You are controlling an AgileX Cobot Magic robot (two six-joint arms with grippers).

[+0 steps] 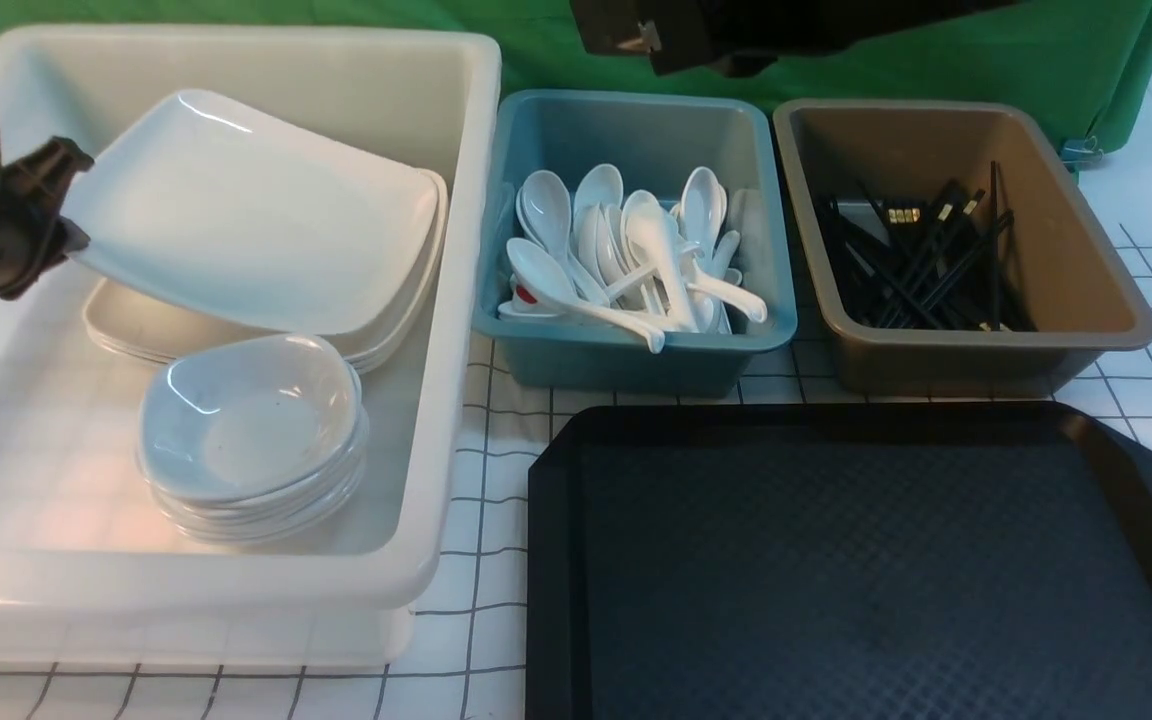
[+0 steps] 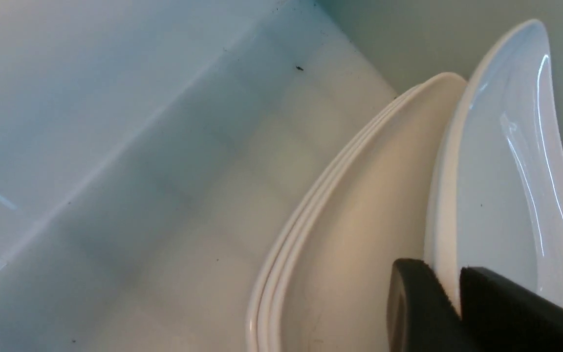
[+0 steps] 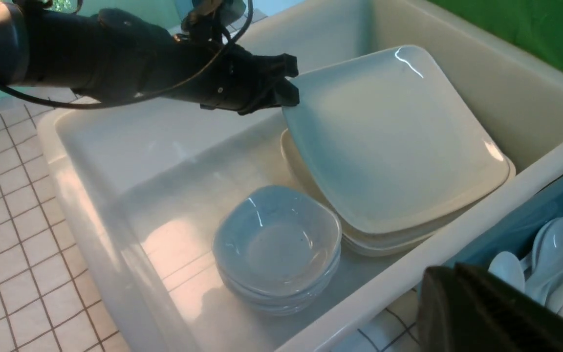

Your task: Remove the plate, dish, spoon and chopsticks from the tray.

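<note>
1. The tray [image 1: 556, 560], nearest the robot, shows only bare floor.
2. In the white tub [image 1: 466, 300], small dishes [image 1: 246, 420] sit stacked in front of the plates.
3. The plate [image 1: 256, 215] leans with its right edge on the stack of plates [image 1: 136, 335]. Its raised left rim is pinched in the narrow left gripper [image 1: 74, 200], just left of it. Letting go should drop it flat.
4. Farther right, the right gripper [image 3: 445, 281], closed on nothing, hangs near the teal tub [image 1: 636, 345], well apart from the plate.

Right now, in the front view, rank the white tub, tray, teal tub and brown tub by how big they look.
1. White tub.
2. Tray, though the frame cuts it off and it lies nearest the camera.
3. Brown tub and teal tub: about alike, so I won't rank them.
</note>
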